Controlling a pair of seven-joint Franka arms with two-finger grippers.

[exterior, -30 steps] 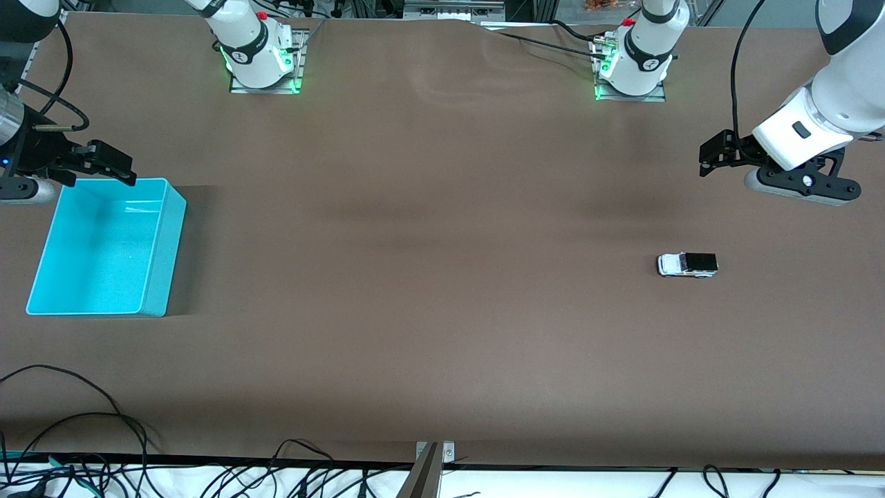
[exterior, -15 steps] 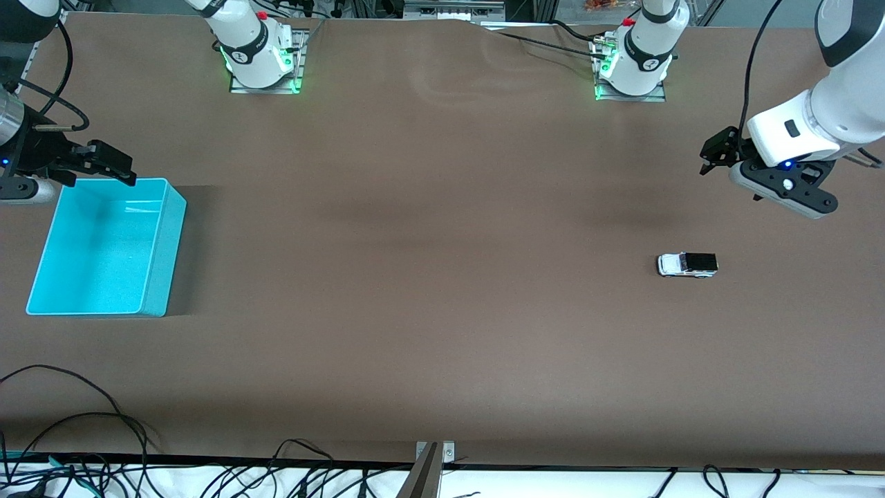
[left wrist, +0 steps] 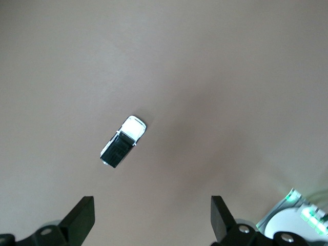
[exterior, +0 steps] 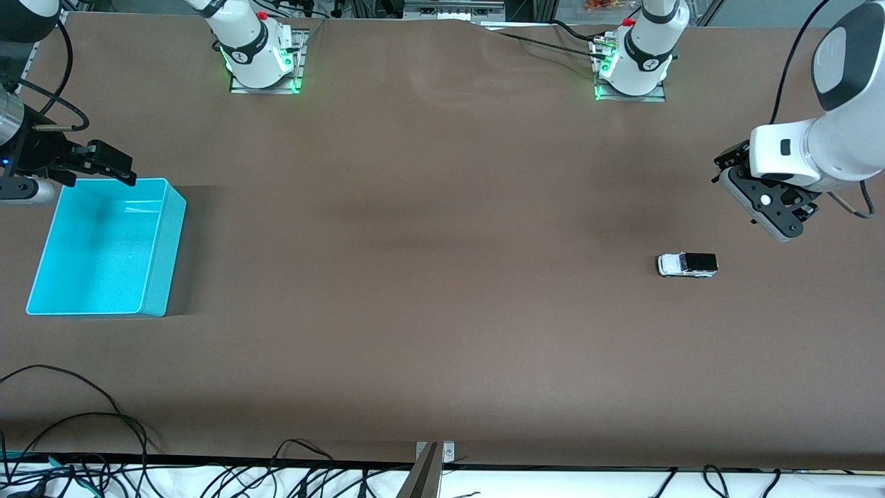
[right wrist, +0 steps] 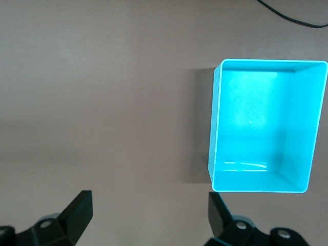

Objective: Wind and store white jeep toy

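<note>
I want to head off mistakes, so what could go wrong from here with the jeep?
1. The white jeep toy is tiny and sits on its wheels on the bare table; the open left hand, above it, could nudge it rolling.
2. The turquoise bin lies at the right arm's end, so carrying the toy across risks a drop.
</note>
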